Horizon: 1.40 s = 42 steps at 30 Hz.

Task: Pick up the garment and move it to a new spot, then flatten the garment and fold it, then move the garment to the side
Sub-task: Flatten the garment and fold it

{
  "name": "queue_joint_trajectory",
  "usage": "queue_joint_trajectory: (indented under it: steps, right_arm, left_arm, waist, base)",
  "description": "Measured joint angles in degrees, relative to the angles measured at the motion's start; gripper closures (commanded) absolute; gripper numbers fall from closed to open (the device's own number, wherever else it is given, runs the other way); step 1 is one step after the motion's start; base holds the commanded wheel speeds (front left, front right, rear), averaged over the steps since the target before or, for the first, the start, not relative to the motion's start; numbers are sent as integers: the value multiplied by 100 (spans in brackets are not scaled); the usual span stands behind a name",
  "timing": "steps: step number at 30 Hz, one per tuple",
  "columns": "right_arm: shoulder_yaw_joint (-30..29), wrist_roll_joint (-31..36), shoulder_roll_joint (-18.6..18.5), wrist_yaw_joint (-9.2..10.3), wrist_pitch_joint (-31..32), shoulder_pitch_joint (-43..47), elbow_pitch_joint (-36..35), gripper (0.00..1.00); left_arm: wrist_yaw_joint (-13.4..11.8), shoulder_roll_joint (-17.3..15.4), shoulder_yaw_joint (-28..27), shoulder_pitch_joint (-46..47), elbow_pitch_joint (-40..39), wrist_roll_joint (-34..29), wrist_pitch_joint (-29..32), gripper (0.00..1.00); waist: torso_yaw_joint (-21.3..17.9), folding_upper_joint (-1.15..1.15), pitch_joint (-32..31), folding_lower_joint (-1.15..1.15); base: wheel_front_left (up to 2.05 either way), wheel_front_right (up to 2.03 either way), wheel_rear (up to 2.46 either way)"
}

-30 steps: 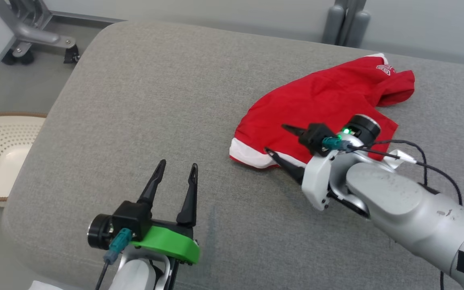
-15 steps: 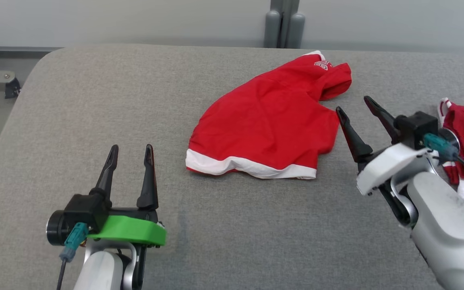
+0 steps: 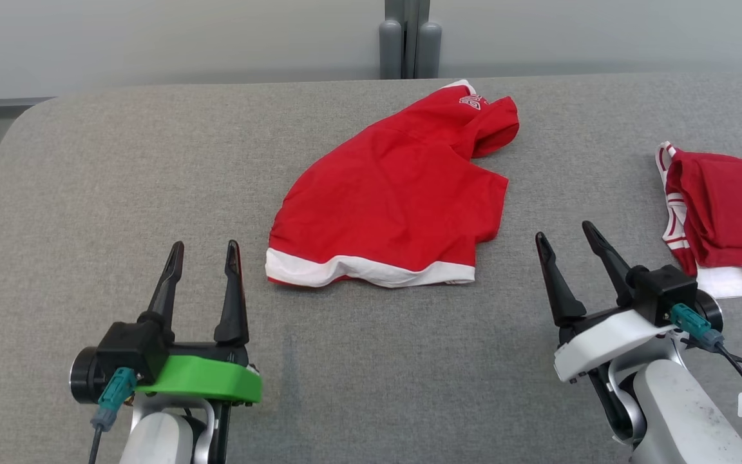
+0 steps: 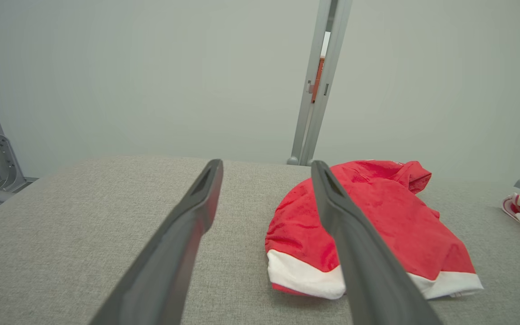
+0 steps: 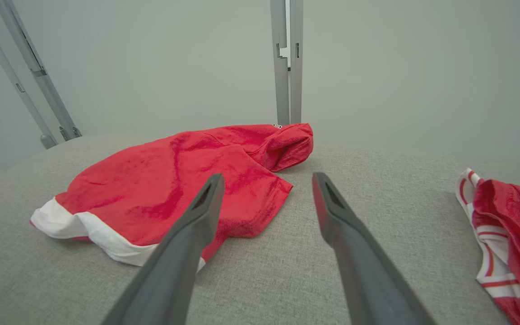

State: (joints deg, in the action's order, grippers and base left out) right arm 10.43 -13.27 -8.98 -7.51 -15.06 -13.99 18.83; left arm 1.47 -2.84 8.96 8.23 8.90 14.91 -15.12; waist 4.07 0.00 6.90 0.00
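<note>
Lower left: left gripper [image 3: 205, 245] over grey pad [image 3: 120, 161], fingers apart, empty. Centre: red garment [image 3: 390, 206] lay rumpled on pad between both grippers, touching neither. It looked light, limp and soft, likely to sag and bunch when lifted. Best hold was probably the corners of white hem [image 3: 358, 270]. Right gripper [image 3: 563, 231] also spread, empty. Far right: second red cloth [image 3: 732, 206].

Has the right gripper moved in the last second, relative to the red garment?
Yes. It was over the red garment; now the right gripper stands open to that garment's right, apart from it and nearer the robot.
</note>
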Motion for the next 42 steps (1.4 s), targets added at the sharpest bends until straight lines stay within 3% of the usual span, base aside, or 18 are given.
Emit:
queue_joint_trajectory:
  steps: [5, 15, 24, 34, 35, 36, 37, 42]
  right_arm:
    - [104, 85, 26, 0, 0, 27, 85, 0]
    - [810, 178, 9, -1, 144, -289, 1168, 0]
    - [813, -277, 145, -1, 87, -808, 2069, 0]
    - [683, -447, 156, -1, -15, -1040, 2392, 0]
    - [676, -469, 168, -1, -15, -1044, 2398, 20]
    - [672, -472, 176, -1, -15, -1046, 2401, 56]
    - [665, -468, 177, -1, -15, -1047, 2408, 100]
    - [658, -252, 88, -1, -13, -1014, 2431, 100]
  left_arm:
    - [14, 0, 66, 2, 7, -1, 0, 0]
    - [30, 0, 250, 85, 49, 1, 0, 0]
    - [-4, -1, 450, 205, 79, 51, 0, 0]
    - [-53, 0, 472, 207, 112, 59, 0, 0]
    - [-53, 0, 474, 206, 120, 59, 0, 0]
    - [-53, 0, 472, 206, 129, 59, 0, 0]
    - [-53, 0, 474, 206, 141, 59, 0, 0]
    - [-53, 0, 455, 203, 189, 60, 0, 0]
  waist:
    - [73, 0, 70, 0]
    - [339, 0, 333, 0]
    - [718, 0, 567, 0]
    - [979, 0, 672, 0]
    - [973, 0, 662, 0]
    - [962, 0, 654, 0]
    - [944, 0, 641, 0]
    - [813, 0, 559, 0]
  base:
    - [0, 0, 0]
    - [0, 0, 0]
    - [0, 0, 0]
    - [0, 0, 0]
    - [0, 0, 0]
    - [0, 0, 0]
    - [0, 0, 0]
    - [0, 0, 0]
